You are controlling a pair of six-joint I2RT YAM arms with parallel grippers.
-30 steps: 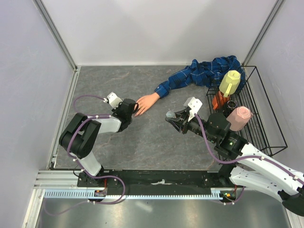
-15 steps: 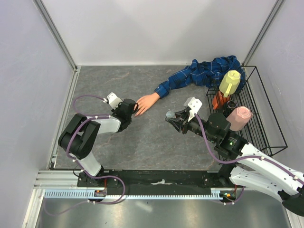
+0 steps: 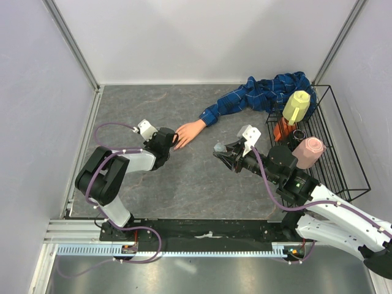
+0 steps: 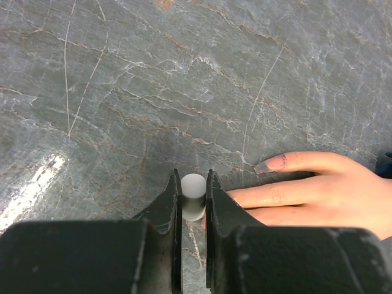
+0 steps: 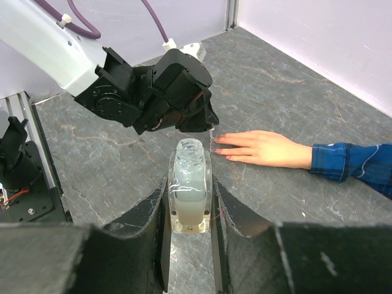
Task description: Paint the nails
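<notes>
The mannequin hand (image 3: 188, 132) lies flat on the table, sticking out of a blue plaid sleeve (image 3: 257, 95); its nails (image 4: 264, 165) show at the fingertips. My left gripper (image 3: 173, 140) is shut on the white brush cap (image 4: 193, 195), right beside the fingertips; the hand fills the right of the left wrist view (image 4: 318, 193). The brush tip is hidden under the cap. My right gripper (image 3: 219, 150) is shut on the open clear polish bottle (image 5: 190, 187), held a little to the right of the hand (image 5: 263, 149).
A black wire basket (image 3: 334, 184) at the right holds a yellow bottle (image 3: 296, 106), a pink object (image 3: 307, 152) and an orange one (image 3: 281, 128). The sleeve's shirt bunches against the basket. Walls close in the table at back and left.
</notes>
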